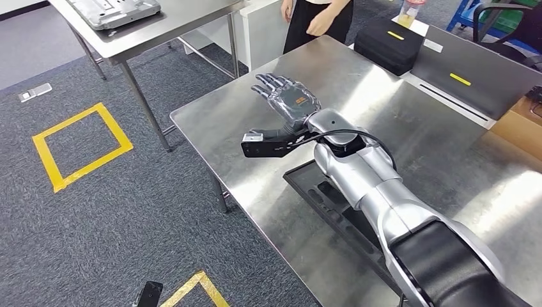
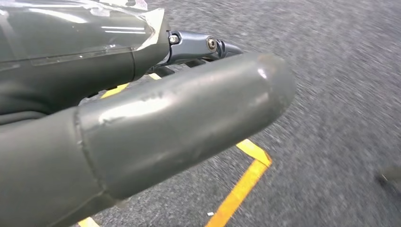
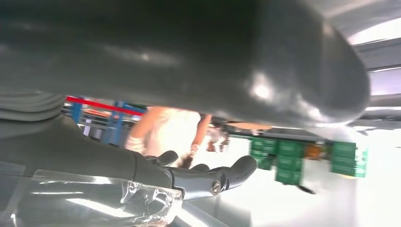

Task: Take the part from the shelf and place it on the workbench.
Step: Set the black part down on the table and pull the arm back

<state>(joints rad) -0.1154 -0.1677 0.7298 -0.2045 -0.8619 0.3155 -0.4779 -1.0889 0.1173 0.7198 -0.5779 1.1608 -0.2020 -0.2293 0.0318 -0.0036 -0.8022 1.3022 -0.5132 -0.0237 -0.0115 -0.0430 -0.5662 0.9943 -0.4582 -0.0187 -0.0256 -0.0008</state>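
steel makes up the big reflective workbench [image 1: 396, 121], the largest thing in the head view. on it, near its front edge, lies the flat black moulded part [image 1: 332, 204], partly hidden under the robot's silver right arm [image 1: 377, 185]. the right hand [image 1: 286, 101] is raised above the bench, fingers spread wide, holding nothing. a second steel table [image 1: 172, 22] stands behind, a grey tray [image 1: 115, 9] on it. a person in a black skirt [image 1: 319, 19] stands at the bench's far end. yellow tape squares [image 1: 80, 144] mark the grey carpet. the left hand [image 2: 142, 127] hangs above carpet; whether it is spread or closed i cannot tell.
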